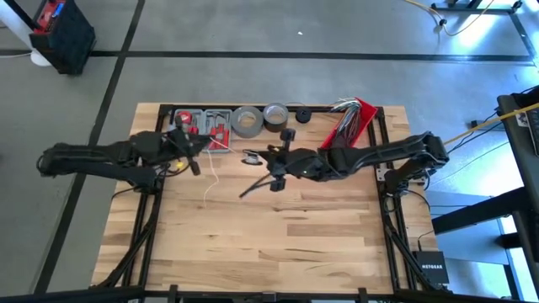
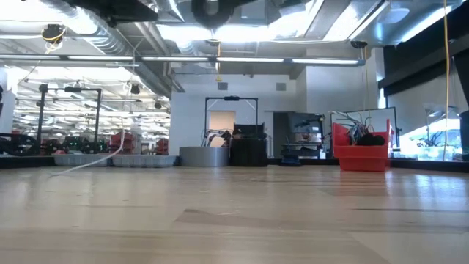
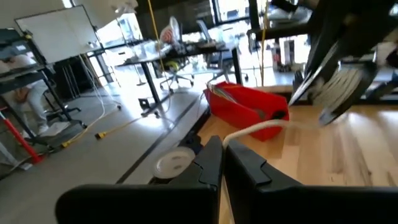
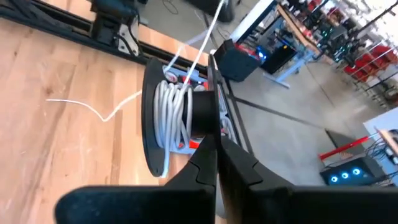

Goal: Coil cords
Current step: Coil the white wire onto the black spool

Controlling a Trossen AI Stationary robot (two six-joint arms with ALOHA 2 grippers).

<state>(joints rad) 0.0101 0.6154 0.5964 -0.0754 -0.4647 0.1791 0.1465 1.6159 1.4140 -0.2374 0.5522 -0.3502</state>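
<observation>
A long white cord [image 4: 177, 106] is wound in several turns on a black spool [image 4: 149, 124] with a wide flange. My right gripper [image 4: 216, 155] holds this spool above the table's middle [image 1: 274, 171]. A stretch of the cord [image 3: 261, 127] runs from the spool [image 3: 342, 81] to my left gripper [image 3: 222, 158], which is shut on it at the table's far left [image 1: 195, 149]. A loose tail of the cord [image 1: 209, 187] lies on the wood and shows in the low view [image 2: 95, 163]. My left gripper pinches the white cord [image 3: 231, 139] between its two fingertips, a single strand, lifted off the table. The cord leaves the fingers in a gentle curve toward the spool. My right gripper has its shut fingers on the rim of the spool's black flange, beside the wound cord. The spool is held clear of the table with its flange on edge. The fingers themselves hide the place of contact.
Along the far edge stand a grey tray of red tools [image 1: 208, 126], two tape rolls [image 1: 247, 120] [image 1: 275, 112], one small black round thing [image 1: 289, 134] [image 1: 302, 116] and a red bin of wires [image 1: 354, 122]. The near half of the wooden table [image 1: 269, 244] is bare.
</observation>
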